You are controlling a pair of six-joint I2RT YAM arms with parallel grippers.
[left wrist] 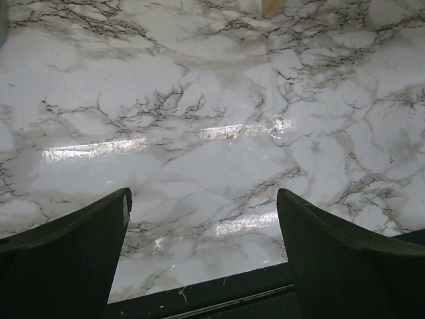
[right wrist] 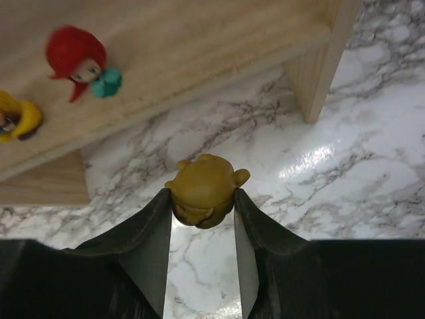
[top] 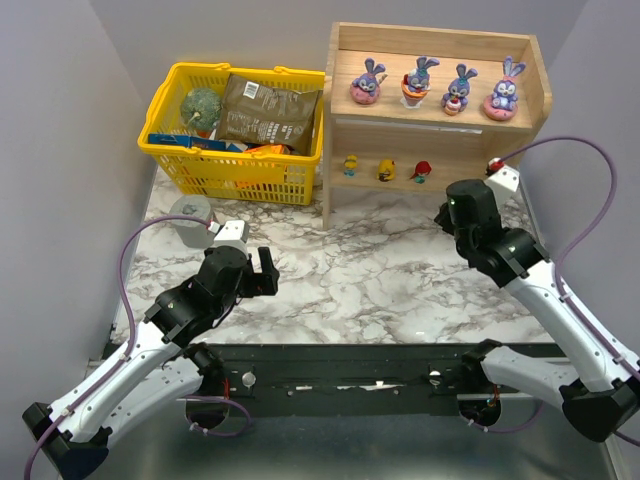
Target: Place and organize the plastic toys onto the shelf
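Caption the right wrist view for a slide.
Right gripper, jaws shut on a tan-yellow toy, hovers over the marble table before the lower tier of the shelf.

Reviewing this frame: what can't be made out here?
- Held toy: face not visible in right wrist view; fingers cover its sides.
- Same toy, top view: hidden under the right arm.
- Yellow toy: cut by left edge, right wrist view.
- Lower-shelf toys: too small for detail, top view.
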